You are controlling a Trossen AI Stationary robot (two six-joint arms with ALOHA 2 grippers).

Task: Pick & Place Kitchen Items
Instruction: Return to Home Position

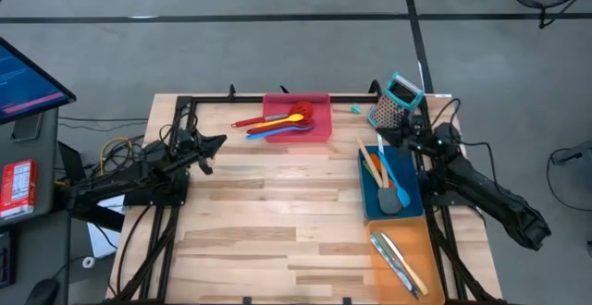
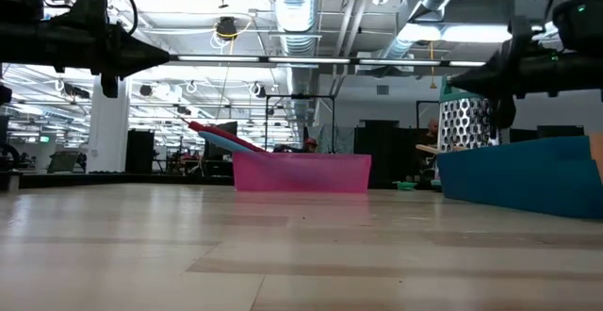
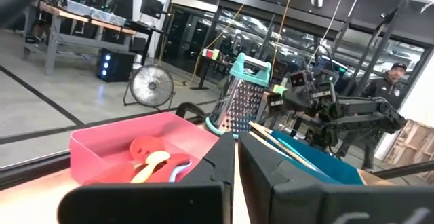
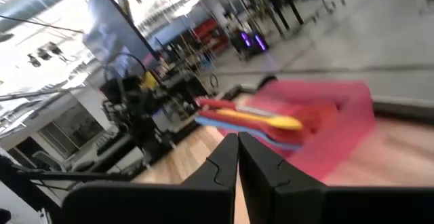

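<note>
The left arm hangs idle and the right arm is moving over the wooden table (image 1: 277, 222), which carries sorted kitchen utensils. The left gripper (image 1: 218, 141) sits over the table's left side, aimed at the middle. In its wrist view its two fingers (image 3: 220, 157) are pressed together with nothing between them. The right gripper (image 1: 383, 137) is at the right edge beside the box grater (image 1: 396, 102), at the far end of the blue tray (image 1: 363, 194). Its jaws are likewise closed and empty. The low view shows both grippers raised well clear of the tabletop, the left one (image 2: 168, 57) and the right one (image 2: 450, 85) pointing toward each other.

The utensils lie in three trays.

- **Red tray (image 1: 320, 98), far edge, centre:** it holds a red spoon (image 1: 298, 110), a yellow spoon (image 1: 294, 118) and a blue utensil (image 1: 277, 132). Their handles stick out over its left wall.
- **Blue tray, right side:** it contains a blue spatula (image 1: 396, 187), a grey spatula (image 1: 388, 201) and several wooden-handled utensils (image 1: 373, 162).
- **Orange tray (image 1: 418, 238), just nearer than the blue one and touching it:** silver cutlery (image 1: 393, 254) lies inside – the individual pieces are too small to tell apart.
</note>
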